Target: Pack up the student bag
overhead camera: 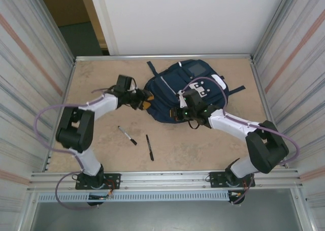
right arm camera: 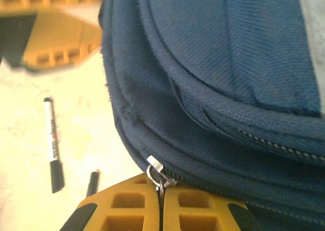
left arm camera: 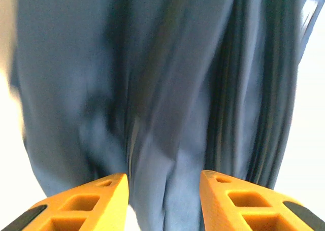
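Here, the large navy-blue fabric backpack [overhead camera: 177, 86] with white patches lies flat toward the far middle of the sandy desk [overhead camera: 96, 78]. The left pincer [overhead camera: 143, 100] sits at the bag's left edge, its orange fingers [left arm camera: 91, 200] parted, with loose blue cloth just ahead of the gap. The right pincer [right arm camera: 162, 190] is at the bag's near edge, pinched shut on the small metal zip pull [right arm camera: 154, 167]. A white marker and a black pen lie apart on the desk, nearer the arm bases.

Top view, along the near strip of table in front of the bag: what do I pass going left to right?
Left arm's base, white marker, black pen, right arm's base.
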{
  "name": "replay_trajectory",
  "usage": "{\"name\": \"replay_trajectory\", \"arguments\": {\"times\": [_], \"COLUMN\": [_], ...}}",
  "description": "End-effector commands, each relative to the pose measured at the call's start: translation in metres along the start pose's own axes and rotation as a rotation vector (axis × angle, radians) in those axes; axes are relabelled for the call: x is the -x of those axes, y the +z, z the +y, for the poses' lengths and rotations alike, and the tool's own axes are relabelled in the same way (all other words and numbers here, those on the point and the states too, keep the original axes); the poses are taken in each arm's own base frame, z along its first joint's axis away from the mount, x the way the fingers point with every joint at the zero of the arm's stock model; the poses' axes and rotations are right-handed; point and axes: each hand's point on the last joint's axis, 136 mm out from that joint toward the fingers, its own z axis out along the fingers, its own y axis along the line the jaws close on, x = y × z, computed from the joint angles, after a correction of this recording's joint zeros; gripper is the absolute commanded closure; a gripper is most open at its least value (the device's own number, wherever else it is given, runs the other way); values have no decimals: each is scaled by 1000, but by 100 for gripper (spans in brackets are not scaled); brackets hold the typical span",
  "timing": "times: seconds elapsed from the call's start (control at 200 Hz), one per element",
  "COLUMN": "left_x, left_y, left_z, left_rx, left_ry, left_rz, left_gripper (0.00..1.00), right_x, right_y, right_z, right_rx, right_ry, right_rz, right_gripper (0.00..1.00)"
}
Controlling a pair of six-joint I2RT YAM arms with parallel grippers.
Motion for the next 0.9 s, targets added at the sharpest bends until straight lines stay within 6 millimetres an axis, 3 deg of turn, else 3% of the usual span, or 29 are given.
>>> {"name": "replay_trajectory", "arguments": {"times": [0.0,0.246,0.521,0.772,0.892], "left_x": [-18,-27,-26,-28,-31], "left_y": [-8,-22,-15,-48,-41], "left_z": [-2,-18,-11,-13,-9], "left_rx": [9,15,44,61,100], "left_ry": [-13,16,-8,37,50], "left_rz": [-63,-166,-180,-381,-353], "left_gripper": [59,59,59,63,63], "right_x": [17,4,2,-3,-3], "right_y": [5,23,28,33,38], "right_z": [40,60,78,86,87], "right_rx": [138,154,166,187,200], "right_ry": [-34,-70,-86,-85,-85], "right_rz": [-12,38,34,59,55], "right_gripper": [100,100,100,100,100]}}
